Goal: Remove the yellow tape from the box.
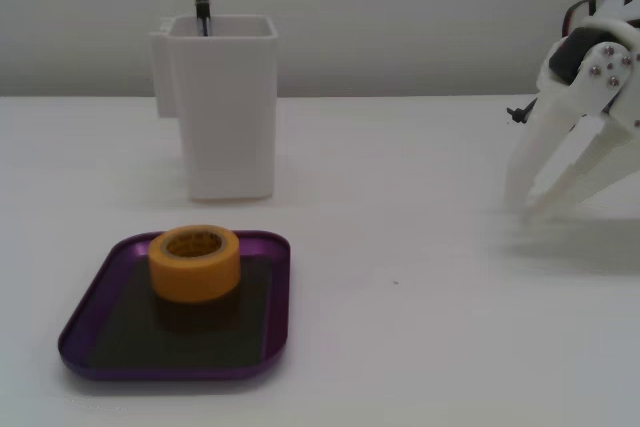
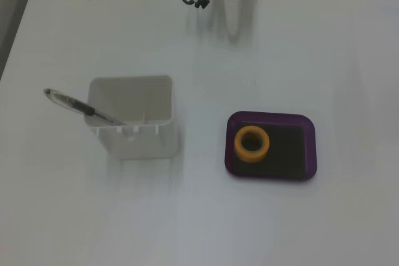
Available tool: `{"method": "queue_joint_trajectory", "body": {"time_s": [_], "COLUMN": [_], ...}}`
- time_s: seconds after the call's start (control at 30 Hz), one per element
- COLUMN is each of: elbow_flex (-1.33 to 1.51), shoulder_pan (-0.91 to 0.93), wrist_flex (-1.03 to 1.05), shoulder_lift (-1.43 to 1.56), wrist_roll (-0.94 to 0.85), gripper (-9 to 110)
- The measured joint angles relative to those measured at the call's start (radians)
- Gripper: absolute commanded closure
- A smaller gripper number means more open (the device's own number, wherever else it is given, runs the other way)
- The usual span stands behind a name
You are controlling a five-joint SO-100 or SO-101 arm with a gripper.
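Resting empty on the counter [image 1: 420, 347], your claw [image 1: 527, 202] has its jaws closed. Well away from it, the yellow tape [image 1: 195, 263] sits flat in the box [image 1: 276, 297]. Likely light and stiff; pinch one wall through the core.

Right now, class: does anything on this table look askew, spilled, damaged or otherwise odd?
Nothing stands out. The yellow tape lies flat in the purple tray, toward one end. A pen leans in the upright white container. The pincer is well apart from them.
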Motion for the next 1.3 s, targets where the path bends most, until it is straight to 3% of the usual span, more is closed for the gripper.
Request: {"method": "queue_joint_trajectory", "body": {"time_s": [0.87,1.07,1.3], "elbow_flex": [-0.002,-0.130,-0.311], "shoulder_pan": [-0.006,0.000,0.002], "wrist_flex": [-0.006,-0.005,-0.005], "shoulder_lift": [0.000,0.000,-0.067], "wrist_roll": [0.000,-0.003,-0.241], "gripper": [102,102,102]}}
